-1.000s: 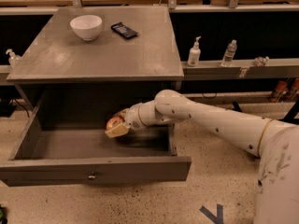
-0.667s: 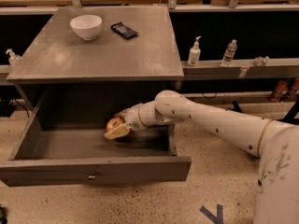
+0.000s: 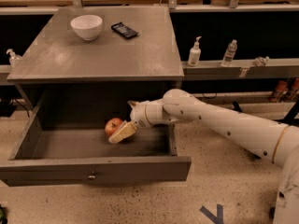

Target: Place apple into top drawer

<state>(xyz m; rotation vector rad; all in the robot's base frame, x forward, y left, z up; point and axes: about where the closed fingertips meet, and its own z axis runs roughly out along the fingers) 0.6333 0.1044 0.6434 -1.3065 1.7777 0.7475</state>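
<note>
The apple (image 3: 112,124) is inside the open top drawer (image 3: 93,169), near its back wall and about in the middle of its width. It is touching my tool (image 3: 122,132), which reaches down into the drawer from the right side. My tool is open and has let the apple go, and the apple lies on the drawer bottom.

I judge that the task is near its end: the drawer is pulled out and the apple is within its walls. What is left, I think, is to take my arm out.

The grey surface (image 3: 107,55) above the drawer carries a white bowl (image 3: 87,27) and, beside it, a dark phone (image 3: 124,30). To the right, a low ledge (image 3: 261,69) holds a pump bottle (image 3: 194,52) and a clear bottle (image 3: 229,53). The floor (image 3: 219,181) is speckled, with a blue tape mark (image 3: 212,213) on it.
</note>
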